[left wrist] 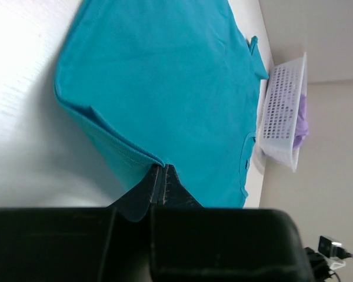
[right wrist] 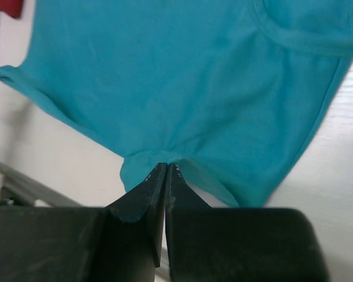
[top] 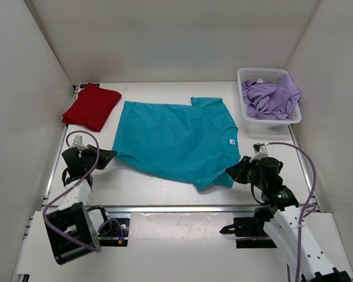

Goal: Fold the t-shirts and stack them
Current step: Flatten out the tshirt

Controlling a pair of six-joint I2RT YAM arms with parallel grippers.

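The teal t-shirt lies spread flat across the middle of the table, neck to the right. My left gripper is shut on its near-left hem corner. My right gripper is shut on the fabric at the near-right sleeve. In both wrist views the teal cloth stretches away from the closed fingertips. The red t-shirt lies folded at the far left. The lavender t-shirt is crumpled in the basket.
A white mesh basket stands at the far right corner, also seen in the left wrist view. A metal rail runs along the near table edge. White walls close in the left, back and right sides.
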